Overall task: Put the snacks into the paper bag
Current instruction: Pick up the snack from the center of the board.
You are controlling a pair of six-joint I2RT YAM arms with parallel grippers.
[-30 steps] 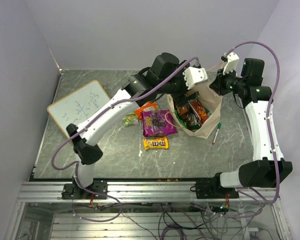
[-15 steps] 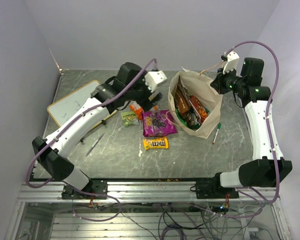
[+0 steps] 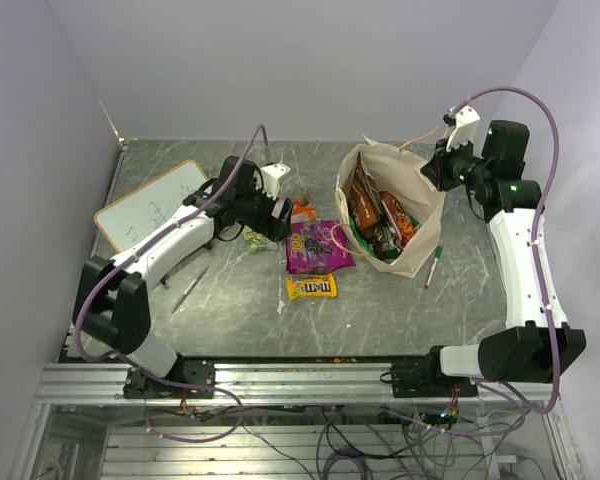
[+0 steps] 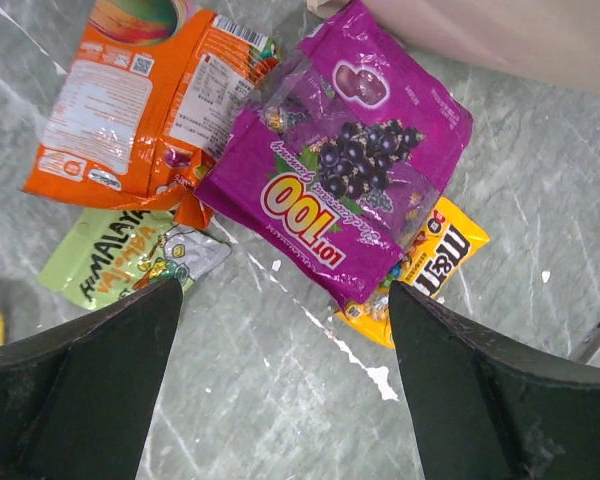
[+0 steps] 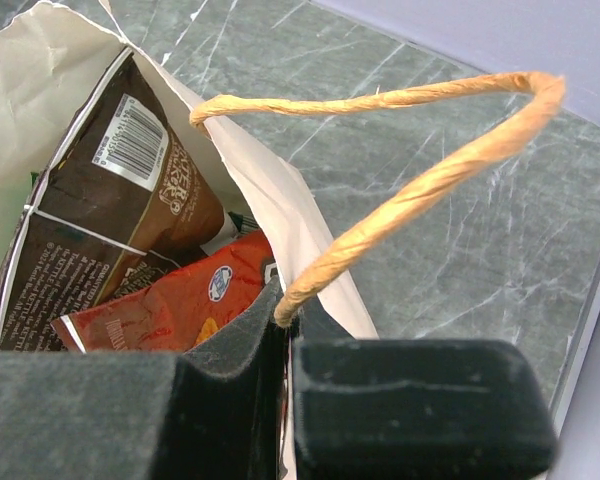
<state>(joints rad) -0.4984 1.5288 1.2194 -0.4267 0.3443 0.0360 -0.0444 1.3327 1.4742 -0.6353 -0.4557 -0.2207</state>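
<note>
Grey marble tabletop (image 3: 380,300) holds 4 snack packets (image 4: 330,190), others inside tan paper bag (image 3: 415,255). Left gripper (image 4: 283,300) hovers, jaws apart; right gripper (image 5: 285,330) clamps bag's rim.

A robot lab cell: plain walls (image 3: 280,70), aluminium rail (image 3: 310,378), loose cabling (image 3: 360,442).

Right gripper (image 5: 285,345) clamped on paper bag (image 5: 270,200) rim beneath its twisted handle (image 5: 430,180), brown pouch (image 5: 90,230) and red packet (image 5: 170,305) inside the bag
</note>
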